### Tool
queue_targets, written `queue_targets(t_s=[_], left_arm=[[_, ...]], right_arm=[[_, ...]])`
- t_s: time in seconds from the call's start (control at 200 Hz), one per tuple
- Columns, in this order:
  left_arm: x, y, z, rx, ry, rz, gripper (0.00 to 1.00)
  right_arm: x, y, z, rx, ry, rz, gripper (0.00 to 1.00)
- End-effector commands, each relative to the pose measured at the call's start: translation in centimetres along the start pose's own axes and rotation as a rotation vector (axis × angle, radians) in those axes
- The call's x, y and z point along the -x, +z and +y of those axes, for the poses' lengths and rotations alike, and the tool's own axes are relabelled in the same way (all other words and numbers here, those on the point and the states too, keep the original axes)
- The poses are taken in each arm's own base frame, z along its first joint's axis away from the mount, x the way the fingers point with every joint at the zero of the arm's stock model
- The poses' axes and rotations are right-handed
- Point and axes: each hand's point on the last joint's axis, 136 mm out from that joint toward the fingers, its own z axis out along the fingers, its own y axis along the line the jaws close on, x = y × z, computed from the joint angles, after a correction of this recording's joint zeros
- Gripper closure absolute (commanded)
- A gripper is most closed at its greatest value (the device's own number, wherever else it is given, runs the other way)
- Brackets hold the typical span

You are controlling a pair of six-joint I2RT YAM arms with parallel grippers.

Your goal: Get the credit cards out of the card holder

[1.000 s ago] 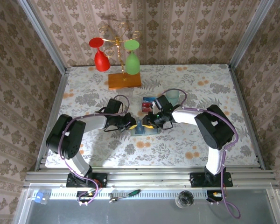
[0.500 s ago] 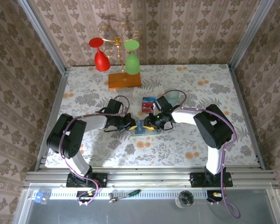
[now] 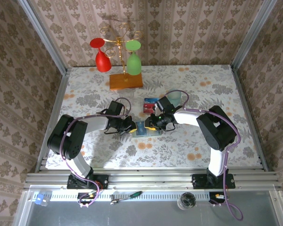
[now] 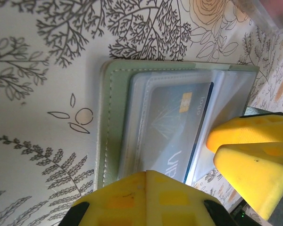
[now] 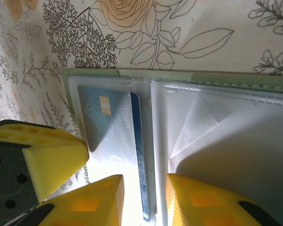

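Note:
The card holder [image 3: 142, 128] lies open on the table between my two grippers, its pale green rim [image 4: 111, 122] facing the left wrist camera. A blue credit card [image 4: 174, 122] with a gold chip sits in the clear sleeve of one panel [image 5: 108, 117]. My left gripper [image 4: 148, 175] is shut, its tips resting on the near edge of that panel; whether it pinches anything is hidden. My right gripper [image 5: 145, 188] stands slightly open on the holder [image 5: 132, 72], its jaws on either side of the card's dark edge by the fold. Red and blue cards [image 3: 149, 104] are in a clear plastic box behind the holder.
A pale green see-through cup [image 3: 174, 98] stands behind the right gripper [image 3: 150, 125]. At the back, an orange-brown wooden slab [image 3: 126, 81] carries a gold rack with a red glass [image 3: 102, 59] and a green glass [image 3: 133, 61]. Metal rails edge the table.
My left gripper has closed the last bit and edged slightly toward the front. The right gripper has stayed in place.

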Motion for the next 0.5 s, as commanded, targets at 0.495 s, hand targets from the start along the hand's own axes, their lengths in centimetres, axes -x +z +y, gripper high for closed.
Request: queue_targets(t_s=[0.495], left_arm=[[-0.8, 0.2, 2.2, 0.084, -0.021, 0.031, 1.0]], right_arm=[[0.0, 0.6, 2.8, 0.075, -0.024, 0.052, 0.7]])
